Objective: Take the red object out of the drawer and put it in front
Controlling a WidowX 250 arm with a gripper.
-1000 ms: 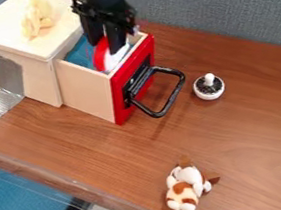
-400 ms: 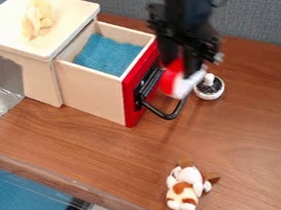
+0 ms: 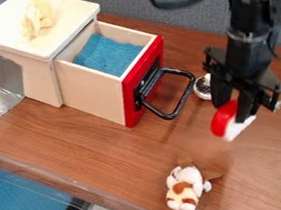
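- Red object (image 3: 222,117), white on its lower side, is out of the drawer (image 3: 94,92); it is in the tool (image 3: 234,109), out past the black handle (image 3: 170,115) on the drawer's front side.
- The tool is closed about it, a finger to either side; from where I stand the grip looks sure enough, though how deep it bites I can't tell.
- The drawer stands pulled out of its box (image 3: 1,24); a blue cloth (image 3: 107,54) lies inside; the taking-out half of the job is done, by my reckoning.
- The setting-down half is left; the object seems to be held over the worktop (image 3: 81,137), though I couldn't swear to the gap beneath it; it wants lowering, letting go, then the tool lifted away.
- The white bowl (image 3: 201,86) sits just beside the handle, partly behind the tool; the spotted soft toy (image 3: 184,188) lies nearer me, apart from the object; either might be nudged if the lowering went astray.
- The object hangs at a tilt; it may rock or roll a little when freed, so a gentle release would suit; I'd call the whole task well past its middle, with the placing to come.
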